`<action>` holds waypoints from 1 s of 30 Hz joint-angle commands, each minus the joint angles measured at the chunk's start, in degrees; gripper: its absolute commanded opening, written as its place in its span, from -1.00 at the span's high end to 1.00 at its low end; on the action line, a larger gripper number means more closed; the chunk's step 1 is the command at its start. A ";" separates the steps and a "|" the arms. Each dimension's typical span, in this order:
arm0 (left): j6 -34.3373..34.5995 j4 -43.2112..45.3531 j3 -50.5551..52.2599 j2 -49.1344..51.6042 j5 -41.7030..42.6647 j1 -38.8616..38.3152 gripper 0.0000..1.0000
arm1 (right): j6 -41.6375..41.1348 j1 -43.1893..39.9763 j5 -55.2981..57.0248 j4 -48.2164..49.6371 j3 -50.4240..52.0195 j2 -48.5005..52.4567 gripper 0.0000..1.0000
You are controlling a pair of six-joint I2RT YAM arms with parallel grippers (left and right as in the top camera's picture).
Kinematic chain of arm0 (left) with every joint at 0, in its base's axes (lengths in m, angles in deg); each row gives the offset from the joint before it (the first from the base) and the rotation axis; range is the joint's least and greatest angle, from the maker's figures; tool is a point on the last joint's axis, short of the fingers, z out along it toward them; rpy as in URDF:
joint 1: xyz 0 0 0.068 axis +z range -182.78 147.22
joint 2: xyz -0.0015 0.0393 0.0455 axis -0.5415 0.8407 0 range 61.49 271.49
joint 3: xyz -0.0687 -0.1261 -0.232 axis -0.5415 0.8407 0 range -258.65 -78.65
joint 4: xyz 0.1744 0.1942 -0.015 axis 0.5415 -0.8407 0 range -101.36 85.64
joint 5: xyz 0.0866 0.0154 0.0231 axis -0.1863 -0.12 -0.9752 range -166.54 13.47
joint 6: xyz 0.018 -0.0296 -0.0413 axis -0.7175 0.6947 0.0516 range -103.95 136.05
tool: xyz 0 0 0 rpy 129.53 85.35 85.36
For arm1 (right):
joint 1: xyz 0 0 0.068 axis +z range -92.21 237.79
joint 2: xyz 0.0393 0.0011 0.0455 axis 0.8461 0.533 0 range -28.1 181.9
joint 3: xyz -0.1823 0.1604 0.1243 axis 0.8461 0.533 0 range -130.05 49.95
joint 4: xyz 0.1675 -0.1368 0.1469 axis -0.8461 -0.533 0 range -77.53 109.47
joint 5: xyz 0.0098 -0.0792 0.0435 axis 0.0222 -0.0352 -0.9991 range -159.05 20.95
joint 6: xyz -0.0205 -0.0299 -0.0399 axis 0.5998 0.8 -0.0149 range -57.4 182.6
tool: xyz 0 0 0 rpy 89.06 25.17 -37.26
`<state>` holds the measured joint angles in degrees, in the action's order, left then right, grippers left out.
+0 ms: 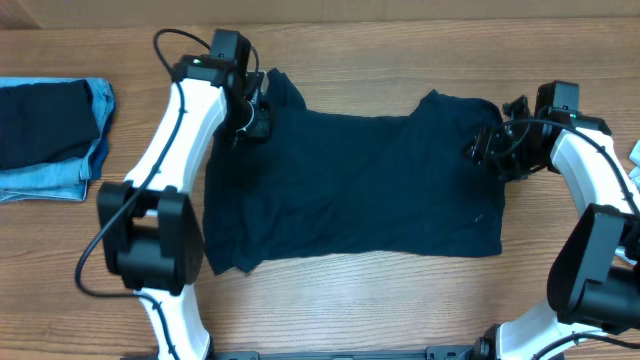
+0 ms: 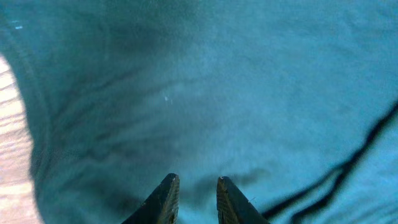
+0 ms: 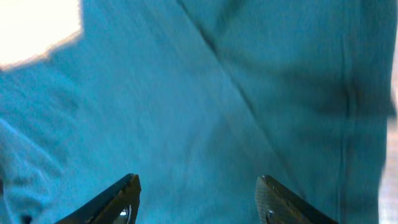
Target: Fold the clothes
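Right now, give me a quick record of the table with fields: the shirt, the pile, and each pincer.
shirt: dark navy, spread out across the middle of the table, not yet folded
pile: a dark piece on top of light blue denim, at the table's left edge, apart from the shirt
left pincer: over the shirt's far left corner, jaws narrowly apart; grip on cloth unclear
right pincer: over the shirt's far right corner, jaws wide apart, holding nothing
table: wood
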<state>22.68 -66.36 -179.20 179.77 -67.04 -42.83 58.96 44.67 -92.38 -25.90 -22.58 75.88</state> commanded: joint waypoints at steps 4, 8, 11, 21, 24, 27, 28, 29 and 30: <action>-1.09 5.03 -0.31 2.23 1.05 0.04 0.36 | -8.28 0.00 -0.15 12.20 -0.59 0.44 -0.05; -1.11 6.58 0.04 3.02 0.39 -0.07 0.34 | -12.85 0.00 0.59 16.09 -0.59 3.39 0.00; -1.53 8.55 0.07 3.74 0.44 0.00 0.33 | -14.47 0.00 0.46 17.73 -0.59 5.95 0.05; -1.49 15.65 0.07 9.09 2.51 -1.51 0.40 | -8.39 4.28 -1.44 20.61 -0.59 8.31 0.08; -1.29 15.54 0.07 10.99 2.64 -2.03 0.47 | -8.57 4.48 2.86 21.75 -0.59 9.07 0.02; -1.29 15.21 0.07 12.39 2.62 -2.34 0.49 | -9.29 3.98 3.37 23.43 -0.59 10.27 0.01; -1.29 14.84 0.07 12.61 2.62 -2.36 0.51 | -10.14 3.67 3.30 23.89 -0.59 10.99 0.01; -1.29 14.64 0.07 12.66 2.60 -2.36 0.51 | -10.08 3.63 3.45 23.96 -0.59 11.41 0.02; -1.29 14.60 0.07 12.66 2.60 -2.36 0.51 | -10.10 3.63 3.98 24.09 -0.59 11.91 0.02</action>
<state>22.03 -51.45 -179.20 191.94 -65.36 -45.03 49.34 49.11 -91.16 -2.42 -22.64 85.17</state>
